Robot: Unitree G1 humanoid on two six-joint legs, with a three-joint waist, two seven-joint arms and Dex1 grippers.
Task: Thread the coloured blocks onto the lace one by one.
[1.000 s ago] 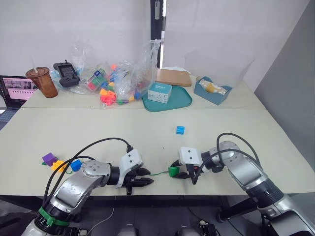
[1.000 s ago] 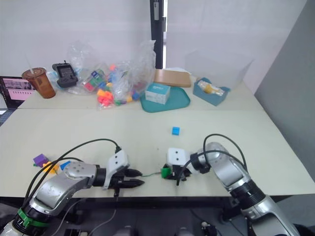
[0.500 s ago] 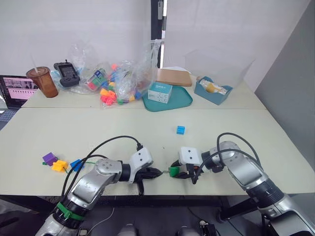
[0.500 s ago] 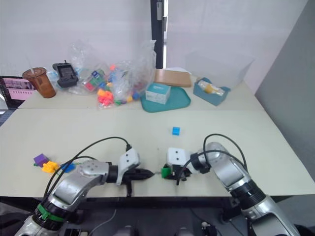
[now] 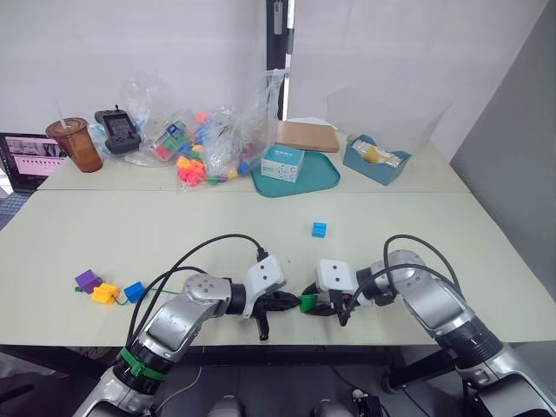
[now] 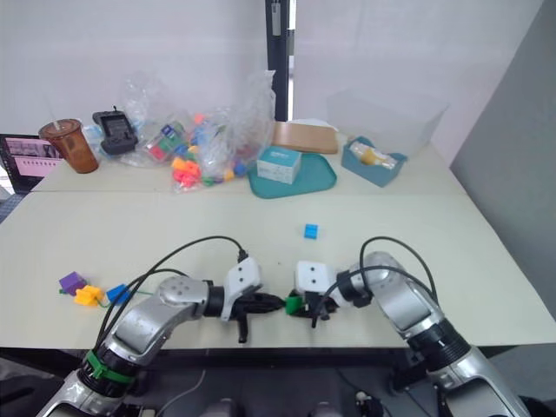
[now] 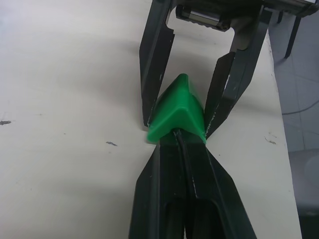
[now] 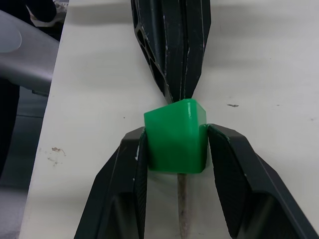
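Near table edge, head views: right gripper clamps the green block between its two fingers, bore axis running L–R toward the left gripper, which meets it nose to nose. Left gripper fingers are pinched together on the lace tip; left wrist view shows the pinched tips touching the block face, cord entering the hole. Right wrist view: grey needle tip emerges on the far side of the block, between the right fingers, so the lace axis and bore are in line. Judgement: green block is being threaded; next move needs the tip drawn through along that same L–R axis, and the right arm is nearer the exposed tip. Purple block, orange-yellow block and dark blue block lie clustered at far left with green cord by them; whether strung cannot be told. Light blue block sits loose mid-table, well apart. Containers at rear: teal tray holds a small white-blue box; blue bin holds a yellowish item; clear bags hold mixed toy pieces.
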